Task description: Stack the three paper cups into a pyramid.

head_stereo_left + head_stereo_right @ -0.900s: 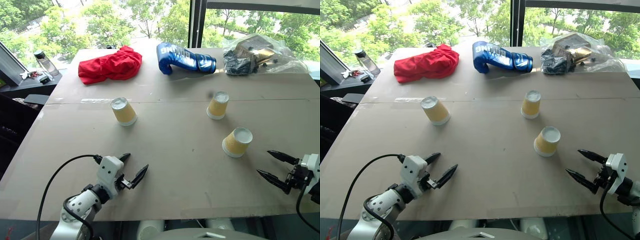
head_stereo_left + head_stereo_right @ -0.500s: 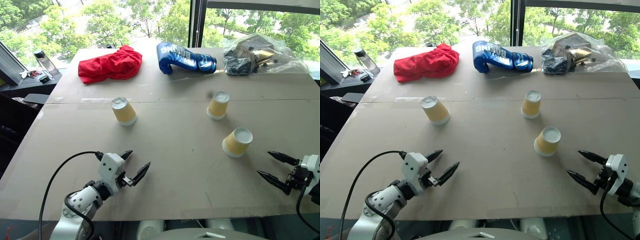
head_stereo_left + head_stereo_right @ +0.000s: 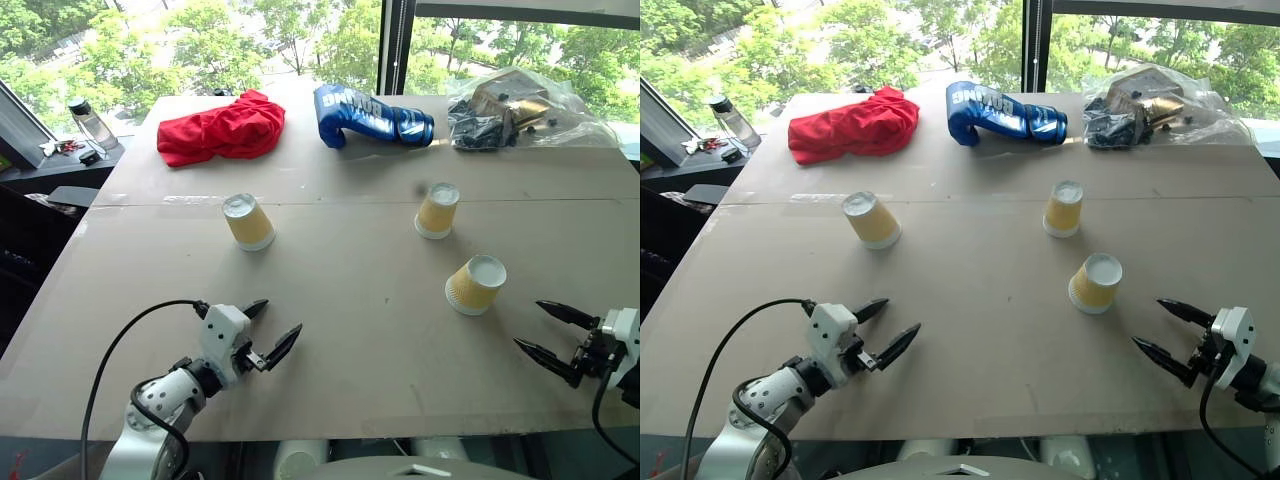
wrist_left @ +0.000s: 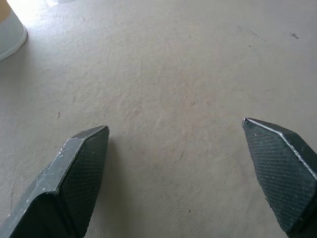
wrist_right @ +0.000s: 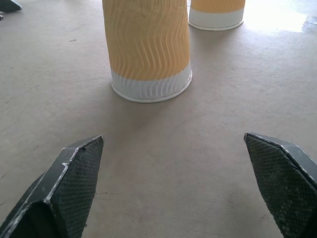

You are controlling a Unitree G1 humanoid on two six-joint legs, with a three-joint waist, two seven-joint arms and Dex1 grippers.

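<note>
Now the broad tan surface [image 3: 340, 330] is seen spanning the frame, with a red cloth [image 3: 220, 130] and blue glove [image 3: 368, 116] at the upper edge. Three paper cups are spread apart, unstacked: left cup [image 3: 247, 221] left of centre, middle cup [image 3: 437, 210] right of centre, right cup [image 3: 475, 285] lower right. Left gripper [image 3: 267, 330], lower left, is held wide, empty. Right gripper [image 3: 545, 328], lower right beside the right cup, is spread wide too.

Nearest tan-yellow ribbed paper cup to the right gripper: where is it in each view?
Left eye: nearest tan-yellow ribbed paper cup, lower right.
Right eye: lower right.
Left wrist: cannot match the cup edge there to it.
Right wrist: upper centre.
Shared landmark: second cup just beyond it.
</note>
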